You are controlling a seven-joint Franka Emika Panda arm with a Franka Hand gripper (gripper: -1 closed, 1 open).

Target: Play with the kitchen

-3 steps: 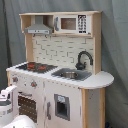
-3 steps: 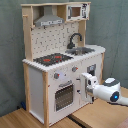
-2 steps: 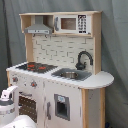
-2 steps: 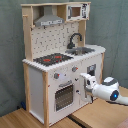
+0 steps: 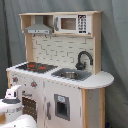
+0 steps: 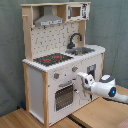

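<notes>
The kitchen (image 5: 60, 65) is a tall white and light-wood toy with a grey hood (image 5: 37, 29), a red-ringed black hob (image 5: 36, 66), a sink (image 5: 70, 75) and a black faucet (image 5: 84, 59). In the second exterior view the kitchen (image 6: 55, 55) faces front-right. My white arm reaches in from the second exterior view's right. My gripper (image 6: 80, 75) is right at the front panel, below the right knob (image 6: 74, 69) and just right of the windowed oven door (image 6: 64, 95). In the first exterior view only the arm's white body (image 5: 12, 102) shows, at the lower left in front of the oven.
The kitchen stands on a wooden table (image 6: 95, 112) before a grey curtain (image 5: 115, 50). A toy microwave (image 5: 70, 23) sits on the top shelf. A cupboard door with a small window (image 5: 62, 107) lies under the sink. A second knob (image 6: 56, 76) sits left of the gripper.
The arm has shifted slightly toward the kitchen's front panel. Nothing on the kitchen has visibly moved.
</notes>
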